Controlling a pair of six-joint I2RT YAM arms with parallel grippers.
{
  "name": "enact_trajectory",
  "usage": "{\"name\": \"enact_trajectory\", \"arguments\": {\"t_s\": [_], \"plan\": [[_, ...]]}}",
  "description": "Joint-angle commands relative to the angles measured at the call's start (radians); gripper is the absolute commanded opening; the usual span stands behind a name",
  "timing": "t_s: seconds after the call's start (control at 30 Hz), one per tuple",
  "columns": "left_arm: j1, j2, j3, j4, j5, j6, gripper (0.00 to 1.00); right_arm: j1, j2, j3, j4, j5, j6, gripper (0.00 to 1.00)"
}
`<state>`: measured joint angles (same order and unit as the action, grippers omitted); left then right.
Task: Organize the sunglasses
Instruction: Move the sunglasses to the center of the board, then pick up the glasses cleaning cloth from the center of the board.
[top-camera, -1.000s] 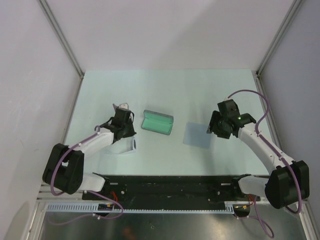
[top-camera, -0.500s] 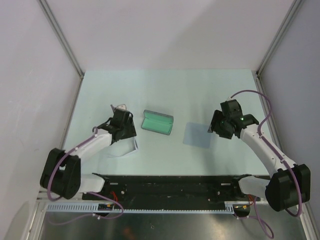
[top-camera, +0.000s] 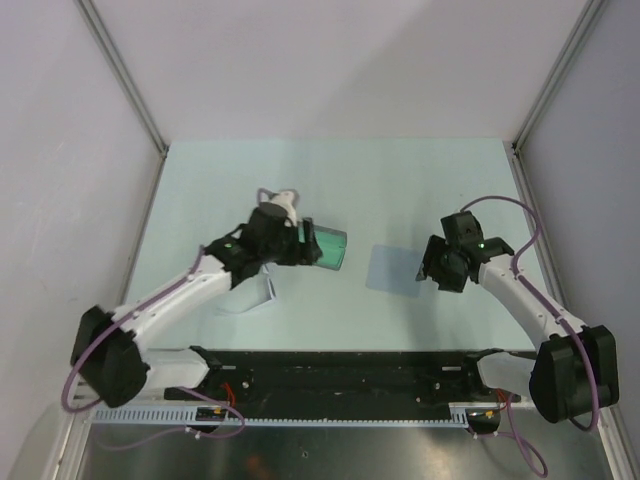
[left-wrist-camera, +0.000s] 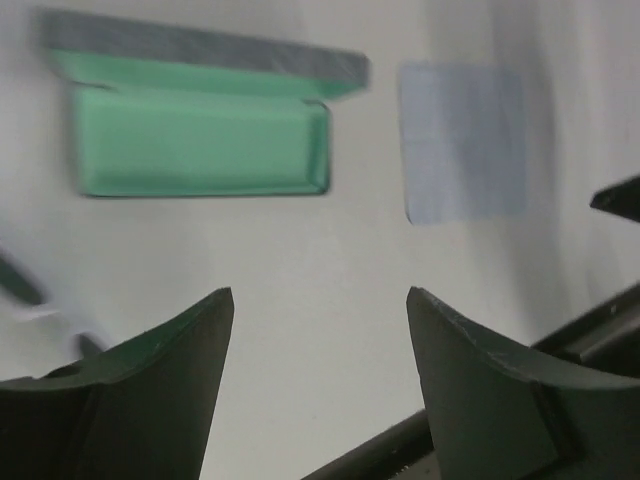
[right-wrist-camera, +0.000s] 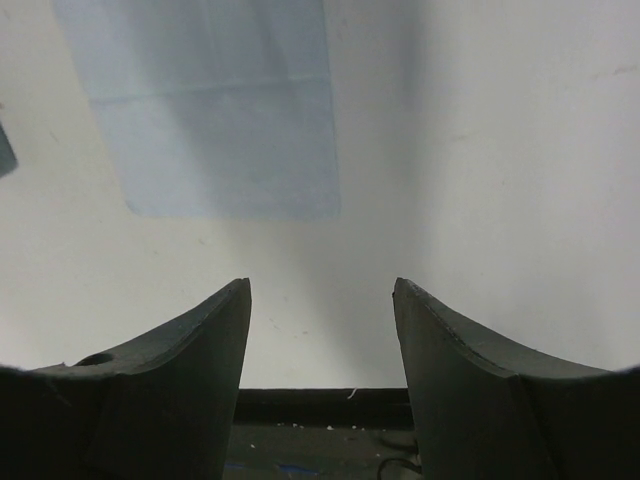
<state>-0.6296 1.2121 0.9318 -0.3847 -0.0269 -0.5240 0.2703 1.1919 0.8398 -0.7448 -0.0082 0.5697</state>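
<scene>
The sunglasses (top-camera: 256, 292) lie on the table (top-camera: 200, 180) beside the left forearm, left of the case and still outside it; the left wrist view shows them only as a blur at its edge. A second ago the left fingers (left-wrist-camera: 160, 380) were shut low over that spot. They have since let go, spread wide and swung right, and now hang empty above the open grey case (top-camera: 330, 250), whose green lining faces up. The pair looks set down rather than stowed, so putting it in the case is probably the step still ahead. Right of the case lies the flat grey-blue cloth (top-camera: 392, 268). The right fingers (right-wrist-camera: 170, 370) have crept a little nearer its close edge and stand apart with nothing between them. The table is pale green, matte and smooth, boxed in by plain pale walls with metal corner posts.
</scene>
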Motion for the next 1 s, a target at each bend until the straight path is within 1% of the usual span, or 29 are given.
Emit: {"name": "enact_trajectory", "arguments": {"t_s": [0.0,0.07,0.1,0.17,0.2,0.33,0.43,0.57,0.63,0.67,0.83,0.87,0.97], "plan": [[-0.099,0.127,0.019,0.058,0.107,-0.073,0.75,-0.005,-0.017,-0.044,0.028,-0.050,0.042,0.63],[-0.116,0.171,0.025,0.101,0.131,-0.090,0.74,-0.005,-0.011,-0.062,0.047,-0.062,0.056,0.62],[-0.131,0.217,0.036,0.119,0.137,-0.088,0.73,-0.005,-0.008,-0.067,0.056,-0.062,0.067,0.61],[-0.147,0.257,0.054,0.155,0.137,-0.070,0.72,-0.006,0.003,-0.073,0.077,-0.050,0.076,0.61],[-0.154,0.298,0.082,0.162,0.136,-0.059,0.72,-0.008,0.006,-0.073,0.090,-0.046,0.078,0.61],[-0.173,0.381,0.166,0.219,0.111,0.007,0.72,-0.026,0.034,-0.071,0.188,-0.016,0.075,0.60],[-0.176,0.452,0.249,0.247,0.108,0.065,0.69,-0.029,0.064,-0.071,0.252,0.043,0.056,0.60],[-0.183,0.567,0.373,0.254,0.105,0.097,0.69,-0.037,0.126,-0.070,0.329,0.091,0.044,0.59],[-0.188,0.613,0.409,0.259,0.101,0.126,0.68,-0.039,0.162,-0.070,0.377,0.112,0.048,0.59],[-0.196,0.660,0.445,0.257,0.087,0.137,0.68,-0.039,0.176,-0.070,0.393,0.116,0.050,0.58],[-0.199,0.785,0.544,0.257,0.030,0.199,0.67,-0.043,0.244,-0.050,0.478,0.149,0.056,0.55],[-0.199,0.820,0.576,0.257,0.000,0.209,0.67,-0.040,0.247,-0.047,0.486,0.160,0.055,0.55],[-0.199,0.862,0.622,0.256,-0.027,0.239,0.66,-0.040,0.264,-0.041,0.518,0.185,0.049,0.54]]}}
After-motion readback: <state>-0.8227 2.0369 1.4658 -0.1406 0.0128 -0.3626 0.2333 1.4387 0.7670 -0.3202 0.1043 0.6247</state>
